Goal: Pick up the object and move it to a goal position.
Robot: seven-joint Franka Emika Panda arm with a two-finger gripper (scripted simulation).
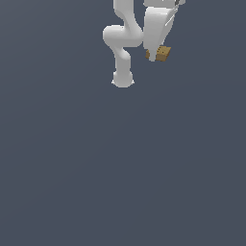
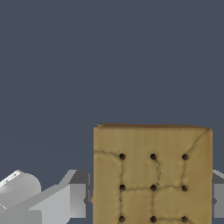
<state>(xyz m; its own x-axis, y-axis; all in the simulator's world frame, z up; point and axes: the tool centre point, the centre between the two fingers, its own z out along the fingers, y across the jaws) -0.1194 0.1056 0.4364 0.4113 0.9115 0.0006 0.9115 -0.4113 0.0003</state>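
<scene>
The object [image 1: 163, 53] is a small tan-brown block with dark specks. It hangs high in the exterior view, at the tip of my white gripper [image 1: 154, 55], which is shut on it. In the wrist view the object [image 2: 152, 173] fills the lower right part, a tan face with rows of dark dots. Grey fingers [image 2: 75, 194] press on it from either side. No goal marker shows in either view.
The white arm's links [image 1: 118, 43] curve down to its base [image 1: 123, 79] at the exterior view's upper middle. A plain dark grey-blue floor [image 1: 120, 168] spreads below it.
</scene>
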